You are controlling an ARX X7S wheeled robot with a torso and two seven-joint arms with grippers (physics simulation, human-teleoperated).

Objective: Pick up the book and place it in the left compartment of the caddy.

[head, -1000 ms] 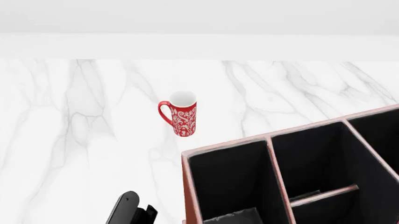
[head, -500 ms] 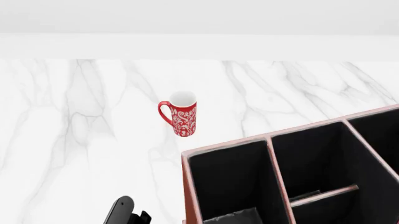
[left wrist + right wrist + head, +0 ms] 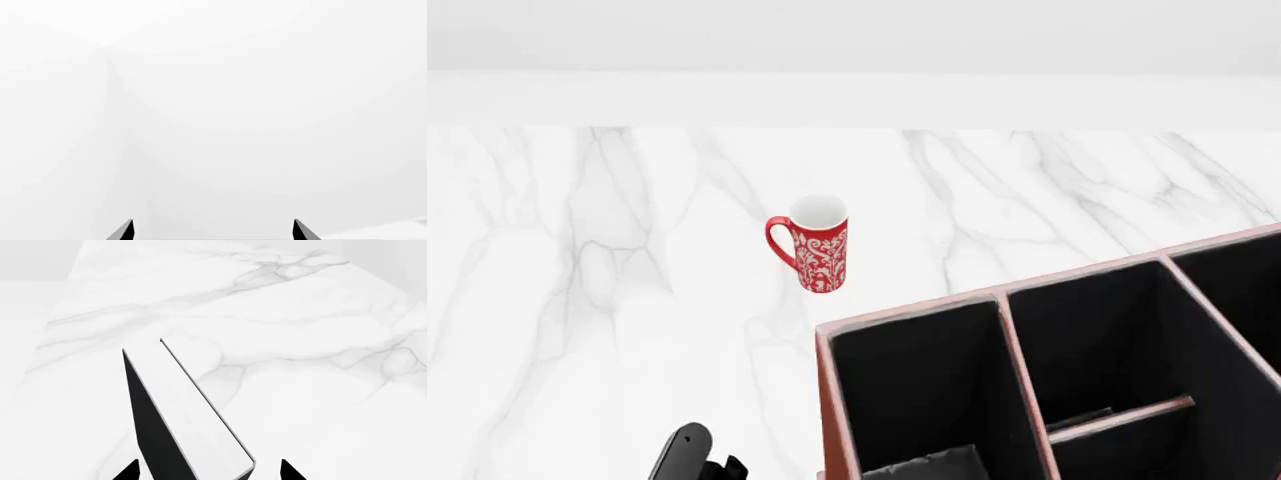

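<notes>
White marble tabletop [image 3: 587, 300] w/ red mug [image 3: 814, 243] standing near caddy [image 3: 1054, 380], apart.

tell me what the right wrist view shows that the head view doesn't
Only the right wrist view shows the book, black cover and white page edges, standing between the right gripper's fingers; whether they clamp it cannot be told. Only the head view shows the red patterned mug, the caddy with its black-lined left compartment, and a dark part of the left arm. Both show the white marble table.
</notes>
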